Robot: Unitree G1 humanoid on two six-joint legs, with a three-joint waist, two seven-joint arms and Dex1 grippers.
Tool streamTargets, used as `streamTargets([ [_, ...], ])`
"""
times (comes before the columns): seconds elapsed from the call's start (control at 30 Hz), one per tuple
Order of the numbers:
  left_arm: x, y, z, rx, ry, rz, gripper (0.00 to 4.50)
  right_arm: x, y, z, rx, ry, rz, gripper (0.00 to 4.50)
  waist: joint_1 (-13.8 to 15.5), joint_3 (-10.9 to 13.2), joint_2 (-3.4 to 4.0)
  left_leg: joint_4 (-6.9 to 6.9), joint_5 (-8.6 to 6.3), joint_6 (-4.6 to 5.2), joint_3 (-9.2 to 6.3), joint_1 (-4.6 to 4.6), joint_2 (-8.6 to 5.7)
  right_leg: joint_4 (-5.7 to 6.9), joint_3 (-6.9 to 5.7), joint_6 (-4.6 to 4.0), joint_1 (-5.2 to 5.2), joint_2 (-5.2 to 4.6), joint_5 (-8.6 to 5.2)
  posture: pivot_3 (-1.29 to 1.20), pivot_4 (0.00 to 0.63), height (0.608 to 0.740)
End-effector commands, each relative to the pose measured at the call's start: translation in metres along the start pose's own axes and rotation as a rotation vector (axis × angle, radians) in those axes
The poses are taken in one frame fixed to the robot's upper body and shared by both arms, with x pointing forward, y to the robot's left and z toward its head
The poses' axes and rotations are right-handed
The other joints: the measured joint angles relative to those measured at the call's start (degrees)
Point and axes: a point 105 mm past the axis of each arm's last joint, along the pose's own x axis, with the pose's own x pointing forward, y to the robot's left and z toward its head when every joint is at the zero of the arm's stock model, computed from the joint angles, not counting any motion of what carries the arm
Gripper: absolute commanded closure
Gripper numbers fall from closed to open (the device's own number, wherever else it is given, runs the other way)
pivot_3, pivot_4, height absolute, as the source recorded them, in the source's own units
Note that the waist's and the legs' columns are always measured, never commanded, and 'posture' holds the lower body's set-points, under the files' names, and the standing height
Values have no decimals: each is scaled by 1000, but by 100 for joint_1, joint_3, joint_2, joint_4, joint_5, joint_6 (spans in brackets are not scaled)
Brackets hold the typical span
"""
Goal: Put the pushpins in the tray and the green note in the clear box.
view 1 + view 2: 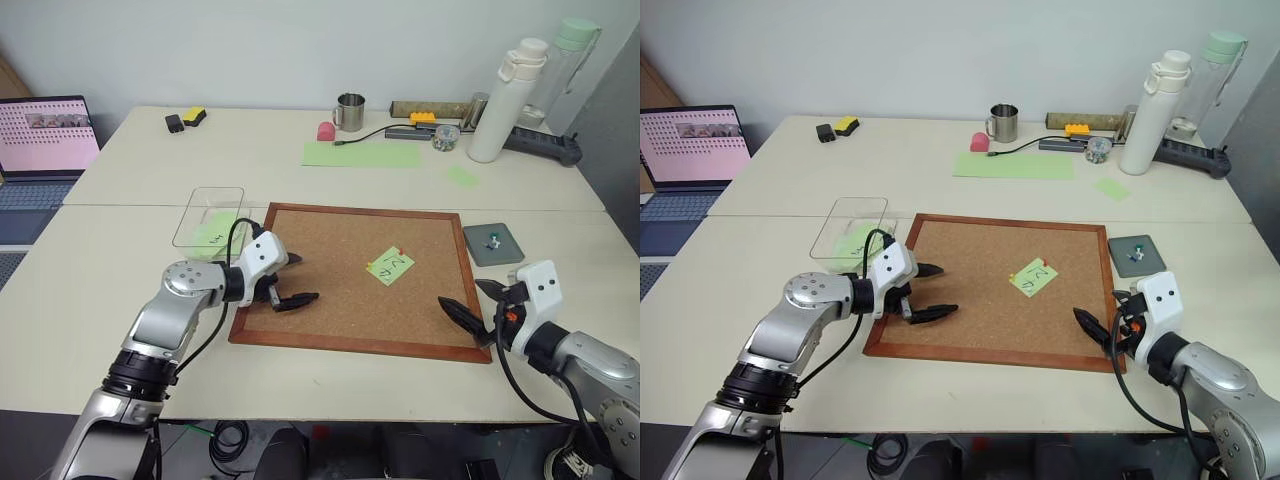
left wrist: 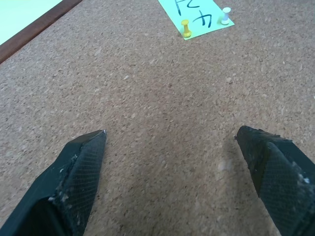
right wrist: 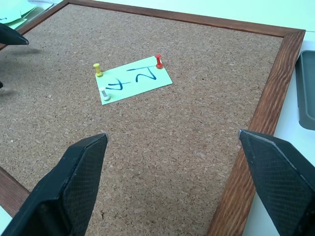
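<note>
Green note [image 3: 133, 78] lies flat on the cork board [image 1: 340, 300], right of the board's middle, dark handwriting on it. Three pushpins [image 3: 99, 70] stuck in it: a yellow one, a red one [image 3: 158, 60] and a white one [image 3: 105, 94], each at a corner.

Left gripper [image 1: 288, 280] hovers over the board's left part, fingers spread wide, nothing between them. The note sits well ahead of its fingertips, toward the board's centre, clear of both fingers [image 2: 78, 172].

Right gripper [image 1: 470, 305] is at the board's near right corner, fingers also wide apart and empty. One finger [image 3: 74, 182] hangs over the cork, the other [image 3: 280, 172] over the wooden frame. The note lies ahead, between the two fingers' lines but well apart from them.

Tray [image 1: 494, 244] rests on the worktop just beside the board's right edge, with small teal-green and white pushpins inside.

Clear box [image 1: 209, 216] stands on the worktop just off the board's far left corner, a green slip [image 1: 210, 236] inside.
</note>
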Motion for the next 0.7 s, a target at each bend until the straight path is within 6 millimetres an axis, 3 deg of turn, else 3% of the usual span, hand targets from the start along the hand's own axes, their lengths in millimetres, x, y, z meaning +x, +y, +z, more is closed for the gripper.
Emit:
streamTargets([
  [0.03, -5, 6, 7, 42, -9, 33, 8, -3, -1, 11, -30, -41, -3, 43, 0, 0, 0, 0, 0, 0, 0, 0, 0, 0, 0, 0, 0, 0, 0, 0, 150, 740],
  [0.7, -7, 6, 9, -5, -15, 32, 8, -2, -2, 11, -35, -38, 0, 43, 0, 0, 0, 0, 0, 0, 0, 0, 0, 0, 0, 0, 0, 0, 0, 0, 150, 740],
])
